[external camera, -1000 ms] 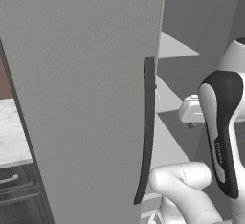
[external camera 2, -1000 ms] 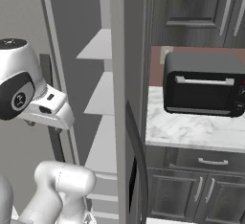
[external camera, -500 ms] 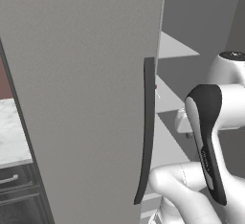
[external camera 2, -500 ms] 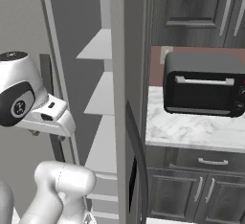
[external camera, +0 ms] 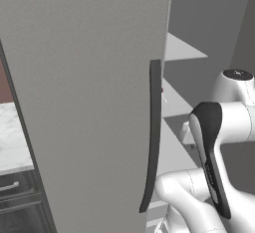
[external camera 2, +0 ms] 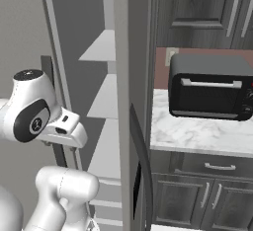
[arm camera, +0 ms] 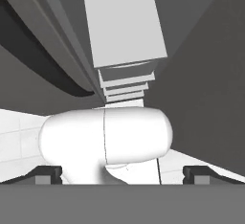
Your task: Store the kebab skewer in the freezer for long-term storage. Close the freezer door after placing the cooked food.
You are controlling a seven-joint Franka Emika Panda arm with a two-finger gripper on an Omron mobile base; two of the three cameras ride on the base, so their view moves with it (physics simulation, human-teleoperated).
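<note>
**Status: freezer compartment open, end effector unloaded**

1. The end effector [arm camera: 123, 173] is seen with its fingertips [arm camera: 48, 173] spread to full width. Nothing is gripped between them.
2. The freezer [external camera 2: 106, 101] is exposed, its white shelves [external camera: 182, 50] stacked one above another.
3. The freezer door [external camera 2: 133, 126], identified by its dark dispenser panel [external camera 2: 137, 190], is seen edge-on and swung fully outward, so that access to the shelves is left unobstructed. A second grey door [external camera: 89, 102] with a long dark handle [external camera: 153, 137] is closed.
4. The kebab skewer [external camera: 162, 91] is judged to be the small reddish speck on a shelf just past that handle. It is too small for this to be confirmed.
5. The arm is held folded near the base, outside the compartment. This posture is judged to suit the closing of the door, which is not yet done.
6. The toaster oven [external camera 2: 210, 92] on the counter [external camera 2: 197, 134] is not involved.
</note>
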